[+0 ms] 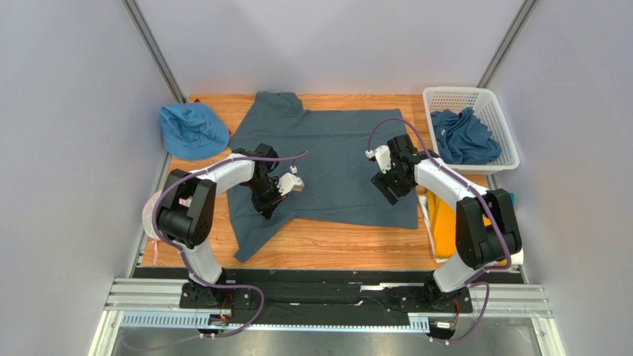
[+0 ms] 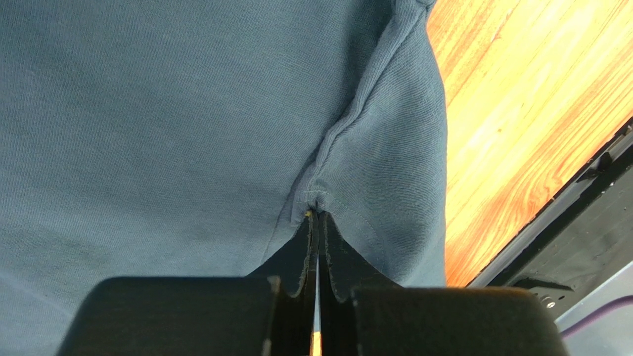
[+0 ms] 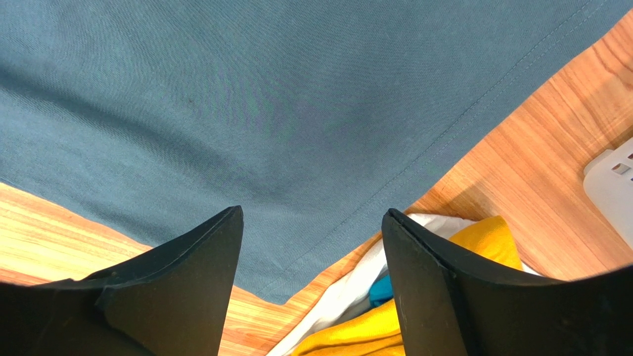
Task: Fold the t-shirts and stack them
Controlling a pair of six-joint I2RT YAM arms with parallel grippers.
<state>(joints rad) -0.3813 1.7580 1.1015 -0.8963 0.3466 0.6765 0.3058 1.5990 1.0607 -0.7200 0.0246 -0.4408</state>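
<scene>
Left gripper (image 2: pixel 318 222) pinches a fold of the spread slate-blue t-shirt (image 1: pixel 338 159); right gripper (image 3: pixel 312 215) hangs wide open above it. White basket (image 1: pixel 457 91) contains crumpled slate-blue t-shirts (image 1: pixel 462 137).

The right gripper (image 3: pixel 312 213) hangs with jaws wide apart over the slate shirt (image 3: pixel 282 111) on the wooden table (image 3: pixel 535 163), with a yellow shirt (image 3: pixel 483 241), white cloth (image 3: pixel 349 293) and a blue scrap (image 3: pixel 381 289) just beside its hemmed corner.

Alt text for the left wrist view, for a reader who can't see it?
The left gripper has its fingers shut on a pinch of the dark slate-blue t-shirt, which fills most of the frame. Bare wooden table shows at right.
</scene>
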